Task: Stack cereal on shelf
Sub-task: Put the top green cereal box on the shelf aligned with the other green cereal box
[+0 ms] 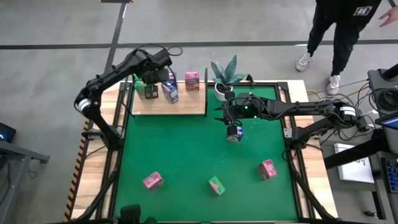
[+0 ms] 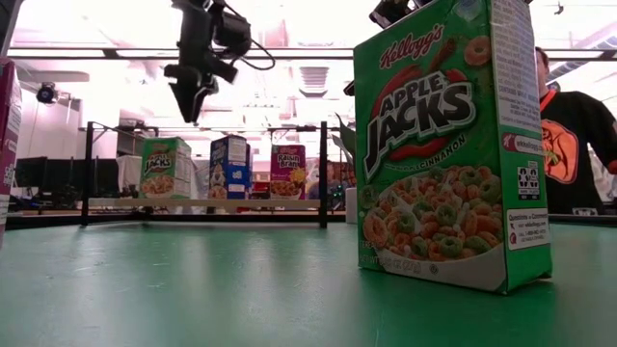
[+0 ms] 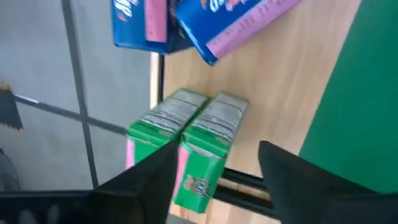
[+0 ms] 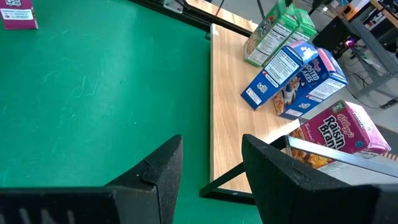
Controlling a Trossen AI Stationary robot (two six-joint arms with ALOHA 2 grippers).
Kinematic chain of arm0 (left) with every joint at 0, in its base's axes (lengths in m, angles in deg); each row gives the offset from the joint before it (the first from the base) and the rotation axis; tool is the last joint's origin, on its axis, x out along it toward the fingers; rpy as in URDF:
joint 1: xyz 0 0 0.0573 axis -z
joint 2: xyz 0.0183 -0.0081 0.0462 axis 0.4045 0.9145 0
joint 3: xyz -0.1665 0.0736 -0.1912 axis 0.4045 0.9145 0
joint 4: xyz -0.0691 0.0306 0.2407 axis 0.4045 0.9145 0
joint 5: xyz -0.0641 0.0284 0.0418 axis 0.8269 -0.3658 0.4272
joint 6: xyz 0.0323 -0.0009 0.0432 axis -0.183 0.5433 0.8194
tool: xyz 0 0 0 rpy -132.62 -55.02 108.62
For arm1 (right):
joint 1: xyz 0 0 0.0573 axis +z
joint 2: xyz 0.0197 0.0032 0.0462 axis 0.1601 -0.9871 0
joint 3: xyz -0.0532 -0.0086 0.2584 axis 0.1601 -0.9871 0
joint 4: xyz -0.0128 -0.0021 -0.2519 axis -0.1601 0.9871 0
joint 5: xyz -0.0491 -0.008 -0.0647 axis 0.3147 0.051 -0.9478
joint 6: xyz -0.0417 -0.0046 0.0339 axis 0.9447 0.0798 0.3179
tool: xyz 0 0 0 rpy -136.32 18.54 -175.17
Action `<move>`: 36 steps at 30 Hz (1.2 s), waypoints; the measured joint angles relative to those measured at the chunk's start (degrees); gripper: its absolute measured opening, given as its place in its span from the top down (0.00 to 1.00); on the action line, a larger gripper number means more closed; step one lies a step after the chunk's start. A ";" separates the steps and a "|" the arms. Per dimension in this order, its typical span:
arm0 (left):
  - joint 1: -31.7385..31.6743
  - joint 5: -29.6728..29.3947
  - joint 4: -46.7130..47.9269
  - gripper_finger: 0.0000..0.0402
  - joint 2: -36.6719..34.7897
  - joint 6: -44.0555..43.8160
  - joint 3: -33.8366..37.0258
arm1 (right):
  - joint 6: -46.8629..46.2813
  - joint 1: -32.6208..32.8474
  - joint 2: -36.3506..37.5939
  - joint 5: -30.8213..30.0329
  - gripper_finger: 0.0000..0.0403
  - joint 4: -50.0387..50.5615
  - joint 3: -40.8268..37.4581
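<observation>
Near edge of the table [image 1: 186, 149]: three cereal cartons wait on the green felt, not yet shelved. A pink one [image 1: 153, 180] sits toward the left corner, a green one [image 1: 216, 185] near the middle and another pink one [image 1: 267, 169] toward the right.
Middle of the table: the right gripper [image 4: 211, 142] hangs right of centre, fingers spread with nothing between them. A blue-and-white shape [image 1: 235, 134] shows just beneath it; I cannot tell whether it is a carton.
Far left corner: the shelf [image 1: 180, 107] holds five cartons. These are two green ones [image 3: 199, 124] side by side, two blue ones [image 4: 292, 78] touching and leaning, and one pink carton [image 4: 339, 130].
Left gripper [image 3: 217, 149]: above the green pair, fingers apart, gripping nothing.
Progress: judged past halfway, with at least three cartons left to move.
</observation>
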 joint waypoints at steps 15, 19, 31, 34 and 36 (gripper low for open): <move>-9.20 12.34 -6.45 0.95 -1.12 -1.65 1.56 | 0.11 -0.01 0.02 0.00 0.61 0.07 0.00; -9.18 18.56 -5.47 0.99 -1.10 -0.18 1.83 | 0.10 -0.02 0.02 -0.02 0.61 0.05 0.00; -9.09 15.56 -8.14 1.00 -1.10 -2.85 8.02 | 0.09 -0.02 0.02 -0.02 0.61 0.04 0.00; -9.09 13.47 -9.63 1.00 -1.10 -3.72 8.74 | 0.08 -0.02 0.02 -0.03 0.61 0.03 0.00; -9.09 11.95 -9.97 1.00 -1.10 -4.13 8.81 | -0.07 -0.02 0.02 -0.04 0.61 0.02 0.00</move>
